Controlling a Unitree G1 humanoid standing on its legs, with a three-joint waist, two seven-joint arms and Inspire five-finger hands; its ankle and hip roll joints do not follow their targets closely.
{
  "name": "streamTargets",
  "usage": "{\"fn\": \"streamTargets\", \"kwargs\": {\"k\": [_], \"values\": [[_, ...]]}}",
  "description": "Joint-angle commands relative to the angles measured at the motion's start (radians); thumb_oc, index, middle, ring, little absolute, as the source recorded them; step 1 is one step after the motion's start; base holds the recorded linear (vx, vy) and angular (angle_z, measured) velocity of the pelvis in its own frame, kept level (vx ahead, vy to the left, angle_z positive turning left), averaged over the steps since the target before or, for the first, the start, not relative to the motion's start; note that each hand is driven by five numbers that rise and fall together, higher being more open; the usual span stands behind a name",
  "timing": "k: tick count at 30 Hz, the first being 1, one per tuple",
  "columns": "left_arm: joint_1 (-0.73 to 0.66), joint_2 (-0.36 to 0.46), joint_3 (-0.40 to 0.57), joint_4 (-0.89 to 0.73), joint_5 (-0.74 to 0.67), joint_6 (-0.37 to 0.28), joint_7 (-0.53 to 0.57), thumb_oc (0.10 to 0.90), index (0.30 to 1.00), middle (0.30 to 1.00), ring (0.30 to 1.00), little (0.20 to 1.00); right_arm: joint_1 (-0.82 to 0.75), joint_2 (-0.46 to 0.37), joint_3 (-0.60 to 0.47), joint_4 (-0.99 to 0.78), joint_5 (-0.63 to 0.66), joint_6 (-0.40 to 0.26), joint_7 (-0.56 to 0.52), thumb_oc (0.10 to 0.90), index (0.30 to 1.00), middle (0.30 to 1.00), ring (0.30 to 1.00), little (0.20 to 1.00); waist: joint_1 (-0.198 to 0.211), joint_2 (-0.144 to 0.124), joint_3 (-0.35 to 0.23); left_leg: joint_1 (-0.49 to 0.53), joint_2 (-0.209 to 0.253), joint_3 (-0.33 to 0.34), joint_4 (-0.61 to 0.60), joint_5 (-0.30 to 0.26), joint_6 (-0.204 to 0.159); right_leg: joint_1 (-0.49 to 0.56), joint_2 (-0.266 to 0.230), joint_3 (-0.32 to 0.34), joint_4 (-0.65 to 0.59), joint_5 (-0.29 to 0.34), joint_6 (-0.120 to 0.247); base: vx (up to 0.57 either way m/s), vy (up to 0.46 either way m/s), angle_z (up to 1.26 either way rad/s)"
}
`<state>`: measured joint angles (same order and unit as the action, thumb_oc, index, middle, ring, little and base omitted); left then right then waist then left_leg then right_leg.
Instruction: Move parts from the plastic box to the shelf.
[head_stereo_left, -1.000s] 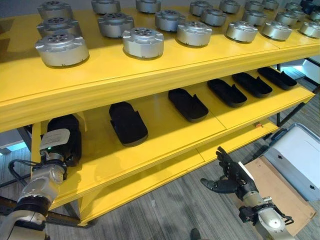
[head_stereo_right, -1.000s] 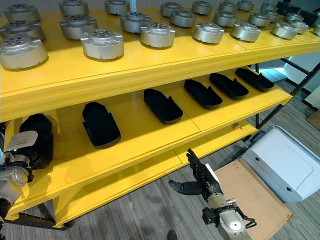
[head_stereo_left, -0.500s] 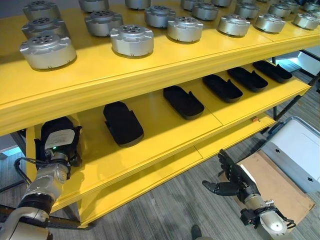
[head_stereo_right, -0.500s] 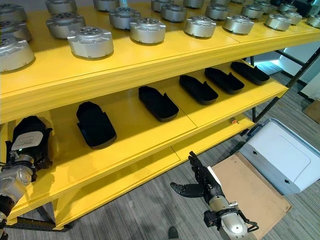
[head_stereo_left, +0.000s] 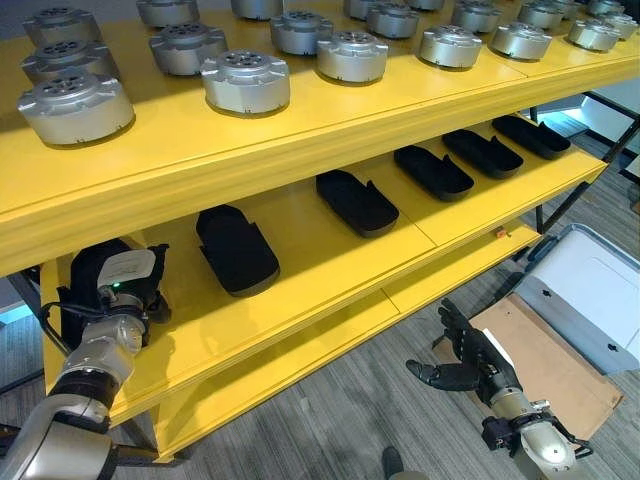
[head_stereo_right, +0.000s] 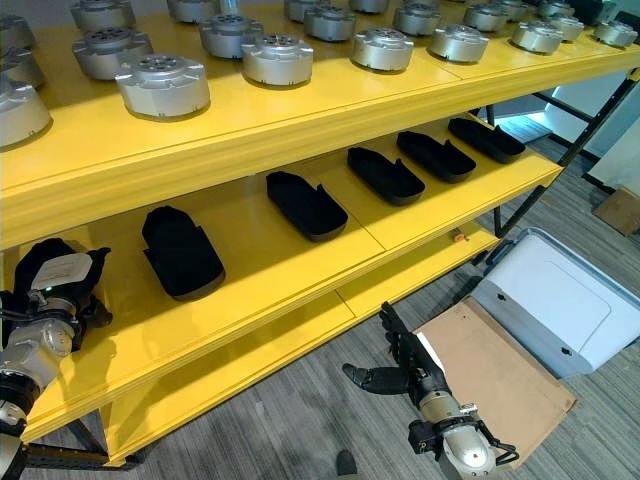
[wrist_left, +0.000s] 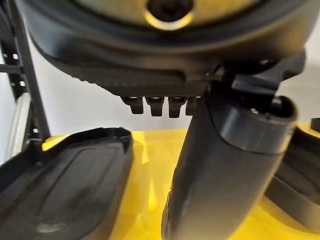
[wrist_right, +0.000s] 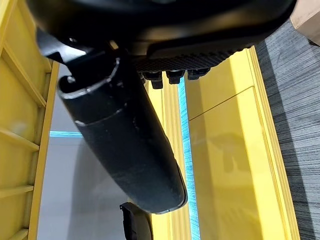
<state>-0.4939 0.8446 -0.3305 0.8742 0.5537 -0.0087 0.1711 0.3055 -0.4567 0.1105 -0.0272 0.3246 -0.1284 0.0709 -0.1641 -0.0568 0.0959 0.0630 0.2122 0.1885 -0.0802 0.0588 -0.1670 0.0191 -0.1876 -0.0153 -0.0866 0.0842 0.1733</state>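
A yellow shelf (head_stereo_left: 330, 262) holds a row of black shell parts (head_stereo_left: 236, 250) on its middle board. My left hand (head_stereo_left: 120, 292) rests at the far left end of that board, against the leftmost black part (head_stereo_left: 84, 268). In the left wrist view its fingers (wrist_left: 160, 105) reach out straight and its thumb (wrist_left: 225, 175) stands free, with a black part (wrist_left: 65, 185) lying on the shelf beside it. My right hand (head_stereo_left: 476, 362) hangs open over the floor in front of the shelf, holding nothing. The grey plastic box (head_stereo_left: 590, 300) stands on the floor to the right.
Several silver round parts (head_stereo_left: 246, 82) fill the top board. A cardboard sheet (head_stereo_left: 545, 370) lies on the floor under the box's near side. The lowest yellow board (head_stereo_left: 300, 355) juts out just beyond my right hand. A dark shelf leg (head_stereo_left: 565, 195) stands at the right.
The whole view has shifted, so the camera moved. My left hand has moved right relative to the shelf, my right hand keeps about the same place, and both stay open.
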Motion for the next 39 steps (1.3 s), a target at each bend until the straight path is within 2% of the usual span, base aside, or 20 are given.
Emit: {"fn": "streamTargets", "kwargs": {"k": [1, 6, 7, 8, 10, 11, 15, 20, 22, 28, 39], "values": [[-0.183, 0.058, 0.031, 0.019, -0.028, -0.018, 0.104, 0.900, 1.000, 1.000, 1.000, 1.000, -0.062, -0.047, -0.070, -0.093, 0.035, -0.118, -0.020, 0.900, 1.000, 1.000, 1.000, 1.000, -0.002, 0.018, -0.027, 0.062, 0.027, 0.018, -0.007, -0.055, 0.028, 0.051, -0.021, -0.001, 0.011, -0.058, 0.017, 0.00, 0.000, 0.00], [-0.137, 0.072, 0.063, -0.076, -0.034, -0.034, 0.120, 0.900, 1.000, 1.000, 1.000, 1.000, -0.063, -0.046, -0.078, -0.088, 0.037, -0.125, -0.024, 0.900, 1.000, 1.000, 1.000, 1.000, 0.006, 0.017, -0.033, 0.064, 0.025, 0.013, -0.007, -0.056, 0.029, 0.061, -0.021, -0.009, 0.012, -0.062, 0.016, 0.00, 0.000, 0.00], [-0.119, 0.076, 0.079, -0.106, -0.036, -0.040, 0.122, 0.900, 1.000, 1.000, 1.000, 1.000, -0.063, -0.044, -0.081, -0.087, 0.037, -0.126, -0.024, 0.900, 1.000, 1.000, 1.000, 1.000, 0.008, 0.017, -0.033, 0.064, 0.025, 0.012, -0.007, -0.057, 0.029, 0.062, -0.021, -0.010, 0.012, -0.063, 0.016, 0.00, 0.000, 0.00], [-0.083, 0.077, 0.108, -0.207, -0.033, -0.037, 0.118, 0.900, 1.000, 1.000, 1.000, 1.000, -0.061, -0.038, -0.086, -0.087, 0.034, -0.125, -0.027, 0.900, 1.000, 1.000, 1.000, 1.000, 0.014, 0.016, -0.033, 0.063, 0.024, 0.009, -0.007, -0.058, 0.030, 0.064, -0.021, -0.012, 0.012, -0.064, 0.015, 0.00, 0.000, 0.00], [-0.046, 0.080, 0.141, -0.233, -0.041, -0.046, 0.116, 0.900, 1.000, 1.000, 1.000, 1.000, -0.065, -0.036, -0.091, -0.082, 0.031, -0.126, -0.027, 0.900, 1.000, 1.000, 1.000, 1.000, 0.017, 0.015, -0.034, 0.063, 0.024, 0.006, -0.007, -0.058, 0.030, 0.066, -0.021, -0.014, 0.012, -0.065, 0.014, 0.00, 0.000, 0.00], [0.023, 0.071, 0.199, -0.305, -0.053, -0.052, 0.127, 0.900, 1.000, 1.000, 1.000, 1.000, -0.066, -0.030, -0.101, -0.079, 0.024, -0.125, -0.031, 0.900, 1.000, 1.000, 1.000, 1.000, 0.025, 0.013, -0.034, 0.063, 0.025, 0.002, -0.007, -0.060, 0.031, 0.069, -0.022, -0.018, 0.013, -0.068, 0.012, 0.00, 0.000, 0.00], [0.171, 0.033, 0.322, -0.429, -0.088, -0.076, 0.132, 0.900, 1.000, 1.000, 1.000, 1.000, -0.076, -0.019, -0.122, -0.073, 0.016, -0.123, -0.034, 0.900, 1.000, 1.000, 1.000, 1.000, 0.039, 0.010, -0.037, 0.061, 0.025, -0.006, -0.007, -0.063, 0.033, 0.074, -0.023, -0.024, 0.011, -0.070, 0.009, 0.00, 0.000, 0.00], [0.262, -0.003, 0.399, -0.513, -0.117, -0.081, 0.132, 0.900, 1.000, 1.000, 1.000, 1.000, -0.080, -0.013, -0.131, -0.073, 0.015, -0.120, -0.036, 0.900, 1.000, 1.000, 1.000, 1.000, 0.046, 0.011, -0.040, 0.059, 0.024, -0.009, -0.007, -0.065, 0.034, 0.077, -0.023, -0.029, 0.011, -0.071, 0.006, 0.00, 0.004, 0.10], [0.318, -0.043, 0.445, -0.561, -0.162, -0.093, 0.129, 0.900, 1.000, 1.000, 1.000, 1.000, -0.087, -0.005, -0.139, -0.070, 0.014, -0.115, -0.038, 0.900, 1.000, 1.000, 1.000, 1.000, 0.053, 0.011, -0.040, 0.057, 0.024, -0.013, -0.007, -0.065, 0.036, 0.077, -0.023, -0.032, 0.013, -0.071, 0.004, -0.01, 0.007, 0.05], [0.380, -0.101, 0.475, -0.590, -0.213, -0.105, 0.138, 0.900, 1.000, 1.000, 1.000, 1.000, -0.096, -0.004, -0.142, -0.071, 0.012, -0.114, -0.045, 0.900, 1.000, 1.000, 1.000, 1.000, 0.062, 0.009, -0.037, 0.053, 0.022, -0.019, -0.007, -0.063, 0.039, 0.075, -0.024, -0.034, 0.014, -0.071, 0.003, 0.00, 0.002, 0.01], [0.446, -0.122, 0.481, -0.646, -0.189, -0.109, 0.111, 0.900, 1.000, 1.000, 1.000, 1.000, -0.097, -0.006, -0.145, -0.066, 0.006, -0.109, -0.048, 0.900, 1.000, 1.000, 1.000, 1.000, 0.069, 0.004, -0.033, 0.048, 0.023, -0.023, -0.007, -0.061, 0.040, 0.073, -0.025, -0.034, 0.012, -0.069, 0.002, 0.00, 0.000, 0.00]]}}
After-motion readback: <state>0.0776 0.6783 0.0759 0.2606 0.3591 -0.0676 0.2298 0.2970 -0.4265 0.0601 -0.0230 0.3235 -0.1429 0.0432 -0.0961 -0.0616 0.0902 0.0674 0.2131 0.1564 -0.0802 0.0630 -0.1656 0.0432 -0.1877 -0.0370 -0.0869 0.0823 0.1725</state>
